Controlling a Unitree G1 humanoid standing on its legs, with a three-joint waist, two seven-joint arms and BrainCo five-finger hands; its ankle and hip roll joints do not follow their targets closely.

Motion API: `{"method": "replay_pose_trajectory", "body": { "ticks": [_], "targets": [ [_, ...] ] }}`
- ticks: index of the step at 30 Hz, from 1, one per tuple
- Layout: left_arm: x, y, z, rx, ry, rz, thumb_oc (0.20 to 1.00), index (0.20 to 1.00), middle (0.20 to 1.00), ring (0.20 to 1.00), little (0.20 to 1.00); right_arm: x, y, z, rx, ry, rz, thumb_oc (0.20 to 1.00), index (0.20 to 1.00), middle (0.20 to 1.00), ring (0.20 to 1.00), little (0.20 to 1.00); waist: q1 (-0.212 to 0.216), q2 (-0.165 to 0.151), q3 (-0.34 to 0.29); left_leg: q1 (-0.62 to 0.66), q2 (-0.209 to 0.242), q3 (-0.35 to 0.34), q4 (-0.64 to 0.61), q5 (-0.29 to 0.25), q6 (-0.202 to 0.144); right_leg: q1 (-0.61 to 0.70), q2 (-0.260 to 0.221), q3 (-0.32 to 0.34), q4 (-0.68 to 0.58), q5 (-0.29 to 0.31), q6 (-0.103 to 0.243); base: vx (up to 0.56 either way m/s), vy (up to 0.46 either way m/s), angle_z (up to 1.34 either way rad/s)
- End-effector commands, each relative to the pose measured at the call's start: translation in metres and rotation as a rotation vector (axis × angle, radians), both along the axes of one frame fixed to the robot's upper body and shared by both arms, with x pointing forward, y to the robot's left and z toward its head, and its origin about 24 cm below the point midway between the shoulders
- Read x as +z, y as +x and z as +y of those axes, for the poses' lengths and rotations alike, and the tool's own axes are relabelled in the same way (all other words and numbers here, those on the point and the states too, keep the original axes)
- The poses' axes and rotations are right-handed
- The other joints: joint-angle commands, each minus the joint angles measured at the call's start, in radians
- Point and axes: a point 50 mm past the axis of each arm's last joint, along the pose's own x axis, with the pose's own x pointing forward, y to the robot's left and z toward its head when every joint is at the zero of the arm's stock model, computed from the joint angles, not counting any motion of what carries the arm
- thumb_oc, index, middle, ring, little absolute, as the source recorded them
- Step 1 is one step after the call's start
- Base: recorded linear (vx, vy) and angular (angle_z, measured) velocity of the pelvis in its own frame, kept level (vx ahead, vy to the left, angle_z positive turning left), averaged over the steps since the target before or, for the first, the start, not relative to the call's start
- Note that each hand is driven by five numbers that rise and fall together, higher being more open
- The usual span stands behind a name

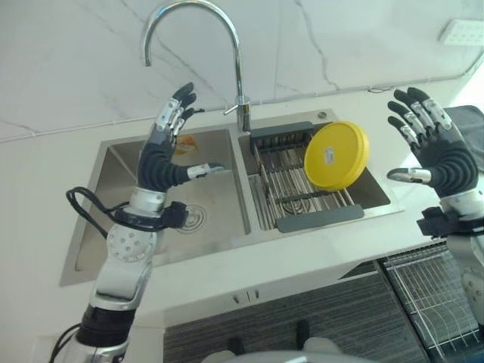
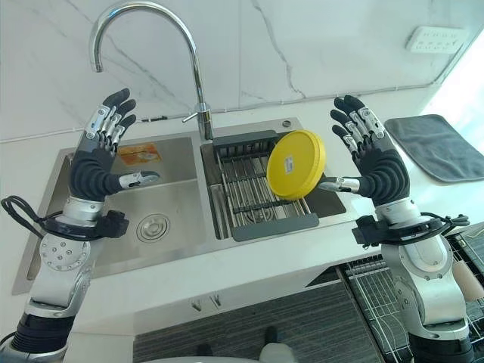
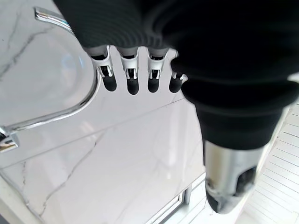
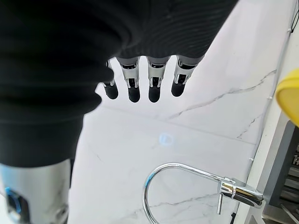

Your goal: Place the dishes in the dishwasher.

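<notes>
A round yellow plate (image 1: 336, 155) leans on edge in the dark drying rack (image 2: 257, 193) that sits in the sink's right basin. My left hand (image 2: 94, 170) is raised above the left basin, fingers straight and spread, holding nothing. My right hand (image 2: 378, 170) is raised to the right of the plate, a short way from it, also with fingers straight and empty. The plate's rim (image 4: 289, 93) shows past my right hand's fingers (image 4: 140, 86) in the right wrist view. The dishwasher rack (image 1: 435, 291) of white wire is pulled out at the lower right, below the counter.
A tall chrome tap (image 2: 193, 76) arches over the divider between the two steel basins. The left basin (image 2: 151, 219) has a round drain and an orange label on its back wall. A grey mat (image 2: 431, 144) lies on the white counter at the right. A marble wall stands behind.
</notes>
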Motion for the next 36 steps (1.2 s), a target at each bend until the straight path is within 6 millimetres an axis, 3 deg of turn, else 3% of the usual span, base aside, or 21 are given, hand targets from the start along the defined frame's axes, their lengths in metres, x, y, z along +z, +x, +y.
{"method": "replay_pose_trajectory", "body": {
  "ticks": [1,3,6,10,14,19,22,24,25,26,30,36],
  "targets": [
    [0.018,-0.009,-0.004,-0.025,0.027,-0.093,1.000,1.000,1.000,1.000,1.000,0.024,-0.002,-0.001,-0.007,0.002,-0.142,1.000,1.000,1.000,1.000,1.000,0.022,0.005,-0.017,0.006,0.035,-0.030,-0.004,-0.084,-0.010,-0.002,-0.006,0.013,0.051,-0.081,0.082,-0.01,0.003,-0.09],
    [0.018,-0.007,-0.009,-0.020,0.056,-0.104,1.000,1.000,1.000,1.000,1.000,0.023,-0.003,0.003,0.018,-0.026,-0.150,1.000,1.000,1.000,1.000,1.000,0.031,-0.005,-0.015,0.000,0.038,-0.026,-0.004,-0.086,-0.009,0.001,-0.028,-0.003,0.041,-0.063,0.089,-0.03,-0.089,-0.10],
    [0.019,-0.008,-0.009,-0.011,0.089,-0.114,1.000,1.000,1.000,1.000,1.000,0.024,-0.003,0.006,0.059,-0.043,-0.146,1.000,1.000,1.000,1.000,1.000,0.047,-0.019,-0.011,0.011,0.054,-0.006,-0.004,-0.098,-0.021,-0.002,-0.098,-0.049,0.012,0.026,0.118,-0.02,-0.260,-0.24],
    [0.023,-0.006,-0.009,-0.022,0.103,-0.123,1.000,1.000,1.000,1.000,1.000,0.025,0.002,0.013,0.068,-0.050,-0.166,1.000,1.000,1.000,1.000,1.000,0.066,-0.017,-0.005,0.035,0.097,0.026,-0.004,-0.098,-0.035,0.004,-0.133,-0.098,0.002,0.034,0.128,0.01,-0.385,-0.23],
    [0.021,-0.007,-0.005,0.005,0.083,-0.116,1.000,1.000,1.000,1.000,1.000,0.020,0.008,0.012,0.088,0.042,-0.100,1.000,1.000,1.000,1.000,1.000,0.068,-0.012,-0.020,0.050,0.150,0.072,-0.004,-0.077,-0.059,0.030,-0.087,-0.121,-0.022,-0.027,0.120,0.03,-0.470,-0.21],
    [0.010,-0.009,0.004,0.023,0.029,-0.057,1.000,1.000,1.000,1.000,1.000,0.015,0.011,0.008,0.062,0.016,-0.025,1.000,1.000,1.000,1.000,1.000,0.049,0.008,-0.027,0.030,0.241,0.131,0.046,0.000,-0.128,0.045,-0.012,-0.109,-0.022,-0.080,0.048,0.05,-0.399,-0.16],
    [0.005,-0.010,0.005,0.003,0.002,-0.037,1.000,1.000,1.000,1.000,1.000,0.015,0.015,0.003,0.051,-0.004,0.014,1.000,1.000,1.000,1.000,1.000,0.050,0.014,-0.018,-0.029,0.239,0.138,0.151,-0.004,-0.137,0.050,-0.006,-0.139,-0.022,-0.090,0.032,-0.01,-0.192,0.08],
    [0.004,-0.011,0.003,-0.044,-0.029,-0.042,1.000,1.000,1.000,1.000,1.000,0.013,0.019,0.002,0.042,0.026,0.032,1.000,1.000,1.000,1.000,1.000,0.040,0.030,-0.013,-0.046,0.271,0.218,0.069,0.056,-0.155,0.057,-0.018,-0.182,-0.022,-0.096,0.042,-0.03,0.095,0.35],
    [0.004,-0.011,0.002,-0.052,-0.032,-0.047,1.000,1.000,1.000,1.000,1.000,0.011,0.020,0.003,0.042,0.033,0.034,1.000,1.000,1.000,1.000,1.000,0.036,0.033,-0.014,-0.035,0.278,0.219,0.052,0.053,-0.164,0.065,-0.021,-0.183,-0.022,-0.107,0.047,-0.05,0.150,0.64],
    [0.003,-0.011,0.001,-0.056,-0.033,-0.056,1.000,1.000,1.000,1.000,1.000,0.008,0.021,0.005,0.058,0.049,0.042,1.000,1.000,1.000,1.000,1.000,0.032,0.035,-0.010,-0.027,0.274,0.232,0.031,0.057,-0.155,0.063,-0.029,-0.202,-0.022,-0.097,0.047,-0.02,0.150,0.73],
    [0.004,-0.007,0.001,-0.041,-0.042,-0.058,1.000,1.000,1.000,1.000,1.000,-0.007,0.026,0.008,0.136,0.123,0.138,1.000,1.000,1.000,1.000,1.000,0.033,0.045,-0.035,-0.009,0.235,0.170,-0.004,0.029,-0.146,0.063,-0.050,-0.203,-0.022,-0.088,0.067,0.02,0.242,0.31],
    [0.008,-0.002,0.001,-0.048,-0.040,-0.049,1.000,1.000,1.000,1.000,1.000,-0.017,0.033,0.017,0.211,0.315,0.194,1.000,1.000,1.000,1.000,1.000,0.085,0.030,-0.040,-0.001,0.171,0.110,-0.004,-0.017,-0.119,0.086,-0.107,-0.276,-0.007,-0.048,0.107,0.05,0.242,0.11]
  ]
}}
